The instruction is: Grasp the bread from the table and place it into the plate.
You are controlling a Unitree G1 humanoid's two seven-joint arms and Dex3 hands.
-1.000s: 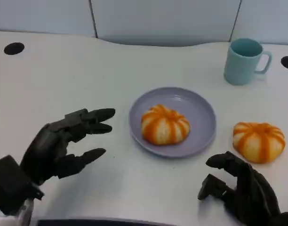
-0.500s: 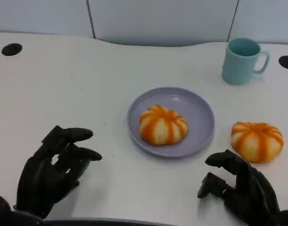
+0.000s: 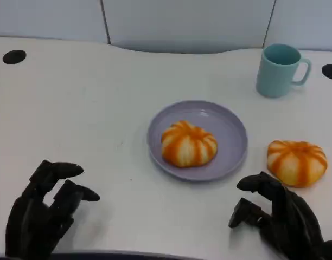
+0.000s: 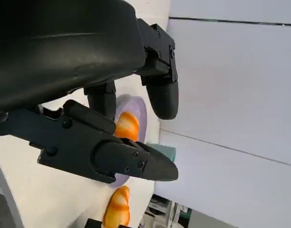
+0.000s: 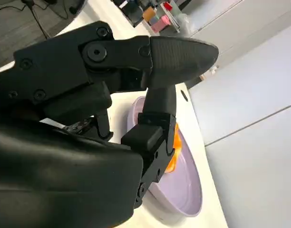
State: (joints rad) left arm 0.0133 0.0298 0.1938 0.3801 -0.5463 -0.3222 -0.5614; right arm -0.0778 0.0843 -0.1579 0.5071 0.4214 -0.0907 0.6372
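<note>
Nearest to me, my left robot hand (image 3: pixel 41 214) sits low over the white surface (image 3: pixel 90 108) at the near left edge, fingers apart and slightly curled, with nothing in it; from the left wrist view the same robot hand (image 4: pixel 112 109) shows its fingers (image 4: pixel 162 97) spread with open space between them. My right robot hand (image 3: pixel 280 219) is at the near right edge, fingers bent but parted, and it too has hold of nothing; in the right wrist view its fingers (image 5: pixel 179 54) reach toward the plate with nothing between them. Just beyond my right robot hand, and apart from it, a bread (image 3: pixel 296 162) with orange stripes lies on the bare surface, just beside the right rim of the plate but not touching it that I can tell. Further in, near the middle of the surface, the lilac plate (image 3: pixel 231 135) carries a second striped bread (image 3: pixel 189 143), which rests a little left of the plate's centre. Farther back on the right stands an upright pale teal mug (image 3: pixel 280 70), its handle turned to the right, well apart from the plate. At the far edge, a dark round hole (image 3: pixel 14 56) marks the left of the surface and another (image 3: pixel 331 71) the right, with pale wall panels (image 3: pixel 187 24) behind.
</note>
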